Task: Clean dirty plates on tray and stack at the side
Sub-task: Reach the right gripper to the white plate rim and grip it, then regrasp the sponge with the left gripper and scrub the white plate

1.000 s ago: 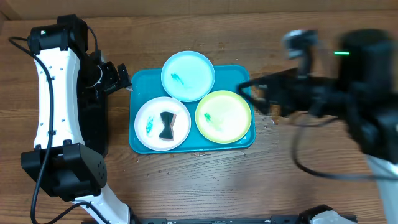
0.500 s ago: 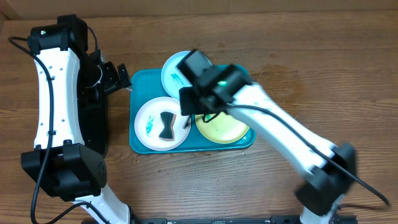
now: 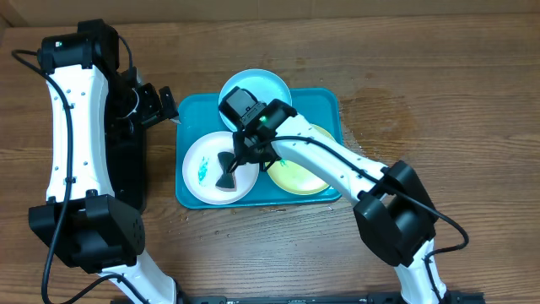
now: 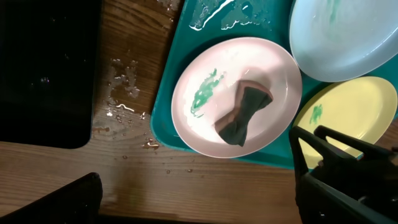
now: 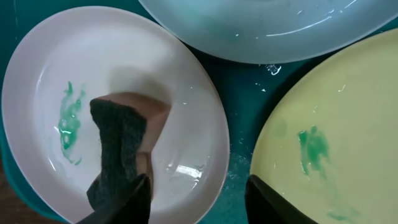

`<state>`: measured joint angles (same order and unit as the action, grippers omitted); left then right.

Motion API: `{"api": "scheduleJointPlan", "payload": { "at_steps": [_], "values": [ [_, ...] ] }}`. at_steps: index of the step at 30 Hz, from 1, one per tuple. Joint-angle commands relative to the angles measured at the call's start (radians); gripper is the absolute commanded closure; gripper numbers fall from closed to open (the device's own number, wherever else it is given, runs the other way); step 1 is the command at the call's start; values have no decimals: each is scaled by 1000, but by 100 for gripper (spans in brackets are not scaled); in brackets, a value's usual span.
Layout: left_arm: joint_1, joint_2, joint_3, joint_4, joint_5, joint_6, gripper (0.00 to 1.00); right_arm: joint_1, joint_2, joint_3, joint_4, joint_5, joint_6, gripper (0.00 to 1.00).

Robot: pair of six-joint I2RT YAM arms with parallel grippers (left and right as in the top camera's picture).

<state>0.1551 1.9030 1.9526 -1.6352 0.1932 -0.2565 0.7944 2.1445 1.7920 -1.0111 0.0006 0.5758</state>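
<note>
The teal tray [image 3: 327, 103] holds three plates. A dark folded sponge [image 3: 226, 169] lies on the white plate [image 3: 201, 165], next to a teal smear. The pale blue plate [image 3: 268, 88] sits at the back and the yellow-green plate [image 3: 295, 179] on the right, both smeared and partly under my right arm. My right gripper [image 3: 242, 157] hangs open low over the white plate [image 5: 124, 56]. One of its fingers [image 5: 140, 199] stands beside the sponge [image 5: 121, 149], the other over the tray [image 5: 239, 124] near the yellow-green plate [image 5: 348, 112]. My left gripper [image 3: 163, 106] is open, left of the tray.
A black tray [image 3: 126, 165] lies under the left arm, left of the teal tray [image 4: 171, 74]. Water drops [image 4: 121, 93] sit on the wooden table between them. Bare wood stretches to the right of the teal tray.
My right arm has swung in from the right across the tray and come down over the white plate, its jaws narrowing. The left arm has not moved.
</note>
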Motion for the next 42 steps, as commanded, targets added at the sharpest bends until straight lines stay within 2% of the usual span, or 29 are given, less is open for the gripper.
{"api": "scheduleJointPlan", "payload": {
  "at_steps": [1, 21, 24, 25, 26, 28, 32, 33, 34, 36, 37, 38, 39, 42],
  "values": [
    [0, -7, 0, 2, -2, -2, 0, 6, 35, 2, 15, 13, 4, 51],
    [0, -7, 0, 1, -2, -2, 0, 26, 103, -8, 30, 24, 4, 51],
    [-5, -7, -6, 1, 10, 11, 4, 26, 108, -23, 34, 25, 4, 62],
    [-7, -7, -11, 2, 17, 26, 6, 26, 108, -29, 39, 25, 5, 62],
    [-12, -7, -22, 10, 24, 42, 15, 26, 109, -43, 53, 25, 13, 63],
    [-20, -7, -49, 29, 29, 51, 18, 26, 109, -65, 71, 25, 44, 64],
    [-48, -7, -150, 84, 29, 51, 22, 24, 109, -79, 68, 24, 53, 79],
    [-53, -7, -166, 90, 29, 50, 25, 24, 109, -79, 64, 24, 53, 82],
    [-55, -7, -178, 100, 29, 50, 37, 24, 109, -79, 62, 24, 53, 82],
    [-58, -7, -199, 135, 29, 42, 82, 24, 109, -79, 63, 20, 53, 83],
    [-58, -7, -211, 150, 30, 21, 92, 24, 109, -79, 64, 13, 53, 83],
    [-58, -7, -225, 166, 35, -9, 92, 24, 109, -79, 65, 6, 53, 83],
    [-58, -7, -239, 178, 45, -21, 87, 24, 109, -79, 65, 2, 53, 83],
    [-60, -7, -307, 238, 124, 46, 65, 24, 109, -79, 65, -2, 48, 82]
  ]
}}
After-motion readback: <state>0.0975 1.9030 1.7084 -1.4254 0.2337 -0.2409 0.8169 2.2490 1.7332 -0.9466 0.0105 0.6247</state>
